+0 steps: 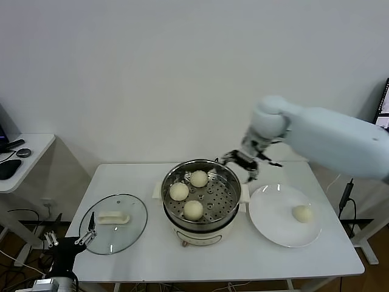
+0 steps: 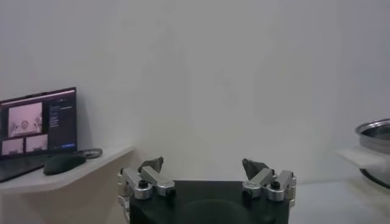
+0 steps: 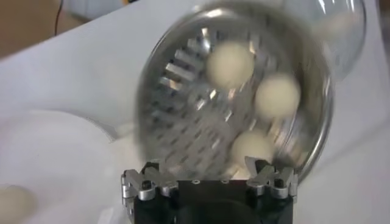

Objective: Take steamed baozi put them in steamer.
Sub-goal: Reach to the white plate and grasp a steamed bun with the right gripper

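Left gripper [image 1: 90, 234] was raised beside table's near-left corner, jaws spread wide, nothing held. Three steamed baozi [image 1: 193, 209] were seen on steamer [image 1: 201, 220] tray; fourth baozi [image 1: 302, 213] on white plate [image 1: 273, 224]. Right gripper [image 1: 244, 167] was held above steamer's far-right rim, jaws wide apart, empty.

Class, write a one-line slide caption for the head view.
Three baozi sit in the steamer, one waits on the plate; right gripper, jaws open, hangs above the steamer's far rim.

three cream-white baozi [image 1: 192, 193] on perforated tray inside shiny steel steamer [image 1: 226, 210] at table centre, fourth baozi [image 1: 302, 213] on white plate [image 1: 273, 219] right of steamer
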